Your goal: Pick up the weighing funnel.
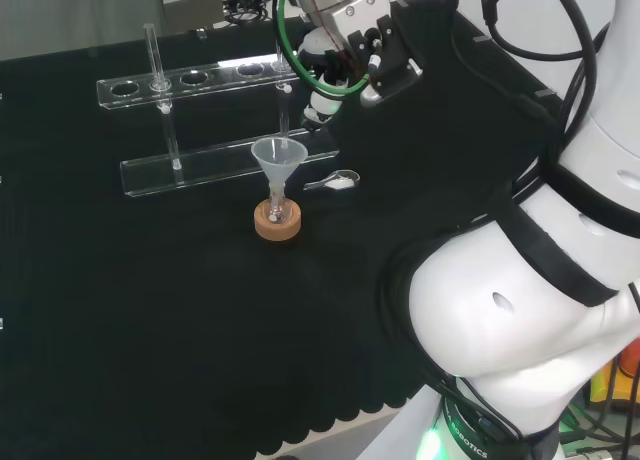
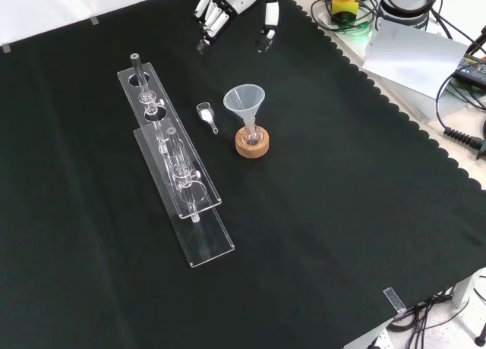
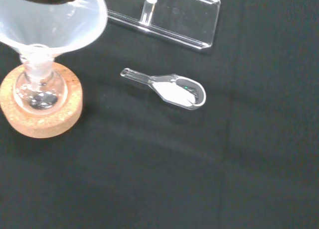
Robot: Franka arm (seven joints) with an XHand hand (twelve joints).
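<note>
The weighing funnel (image 3: 172, 89) is a small clear scoop with white powder in its bowl; it lies flat on the black cloth (image 2: 204, 114) between the rack and the big funnel (image 1: 334, 183). My hand (image 2: 228, 7) hangs above the cloth at the front view's top, well beyond the weighing funnel, with fingers straight and pointing down, holding nothing. In the head view the hand (image 1: 375, 50) is up and to the right of the scoop.
The big funnel (image 2: 244, 102) stands in a small flask on a cork ring (image 2: 251, 144), right beside the weighing funnel. A clear test-tube rack (image 2: 171, 167) with tubes runs along the scoop's other side. Cables and gear lie off the cloth's edge (image 2: 410, 30).
</note>
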